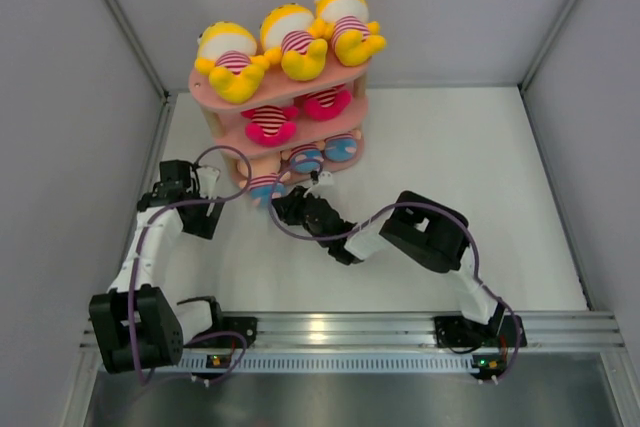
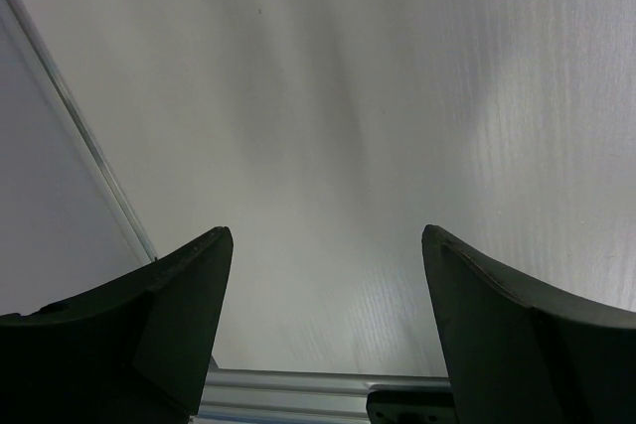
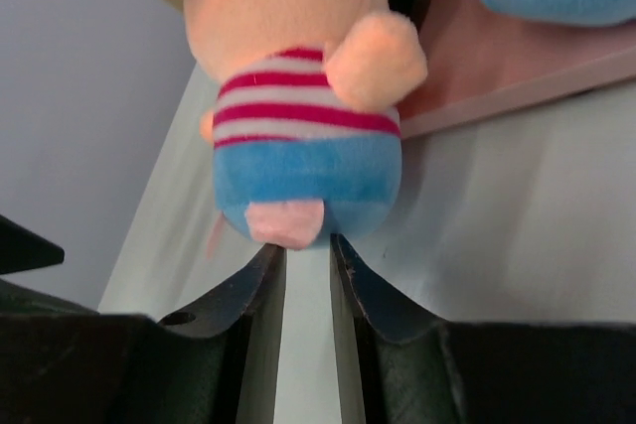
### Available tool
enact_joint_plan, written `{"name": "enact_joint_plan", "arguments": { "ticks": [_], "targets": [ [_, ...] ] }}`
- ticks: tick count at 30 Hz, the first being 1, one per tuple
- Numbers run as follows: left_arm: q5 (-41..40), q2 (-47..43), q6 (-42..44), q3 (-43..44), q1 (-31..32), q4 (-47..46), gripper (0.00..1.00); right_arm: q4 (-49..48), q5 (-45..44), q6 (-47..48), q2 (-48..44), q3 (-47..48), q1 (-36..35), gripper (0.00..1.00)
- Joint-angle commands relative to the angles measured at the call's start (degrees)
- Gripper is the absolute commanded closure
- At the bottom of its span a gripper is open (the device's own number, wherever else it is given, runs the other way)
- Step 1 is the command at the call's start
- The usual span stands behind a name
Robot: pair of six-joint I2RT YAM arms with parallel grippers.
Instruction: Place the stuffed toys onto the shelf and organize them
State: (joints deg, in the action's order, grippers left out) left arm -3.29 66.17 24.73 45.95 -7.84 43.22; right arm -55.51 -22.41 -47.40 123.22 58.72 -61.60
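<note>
My right gripper sits nearly closed at the foot of the peach-headed striped plush doll, can't tell if it's actually pinching. The doll's at the bottom board of the pink three-tier shelf. My left gripper is spread wide over the white table.

Pink shelf; yellow dolls at its 12 o'clock, red-white striped shirts; peach-headed doll at 7 o'clock, same stripes, blue bottom.

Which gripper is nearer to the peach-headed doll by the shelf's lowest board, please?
Right. The right gripper sits right up at the doll, by its blue bottom, jaws nearly together. The left gripper hangs apart, off to the left, jaws wide over the table.
</note>
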Motion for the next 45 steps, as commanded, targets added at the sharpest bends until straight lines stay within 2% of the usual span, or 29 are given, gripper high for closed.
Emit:
{"name": "enact_joint_plan", "arguments": {
  "ticks": [1,15,31,35,41,45],
  "targets": [
    [0.83,0.89,-0.30,2.82,-0.25,-2.35,0.17,-0.31,0.71,-0.86,0.35,4.38,0.78,0.76],
    [2.32,1.94,0.23,2.83,-0.34,-2.44,0.17,4.44,-0.26,-2.88,4.05,11.15,3.51,0.76],
    [1.97,1.07,0.32,2.74,-0.34,-2.26,0.17,5.85,-0.97,-1.03,4.40,14.05,4.47,0.73],
    [1.97,1.50,0.32,2.56,-0.34,-2.18,0.17,6.02,-0.09,2.64,3.61,14.14,4.74,0.71],
    [1.97,2.03,-0.21,2.21,-0.34,-2.35,0.17,2.87,1.59,8.88,-1.74,8.54,4.04,0.60],
    [1.88,1.24,0.14,1.33,-0.34,-2.18,0.17,1.02,4.91,11.27,-7.71,4.31,2.81,0.46]
  ]
}}
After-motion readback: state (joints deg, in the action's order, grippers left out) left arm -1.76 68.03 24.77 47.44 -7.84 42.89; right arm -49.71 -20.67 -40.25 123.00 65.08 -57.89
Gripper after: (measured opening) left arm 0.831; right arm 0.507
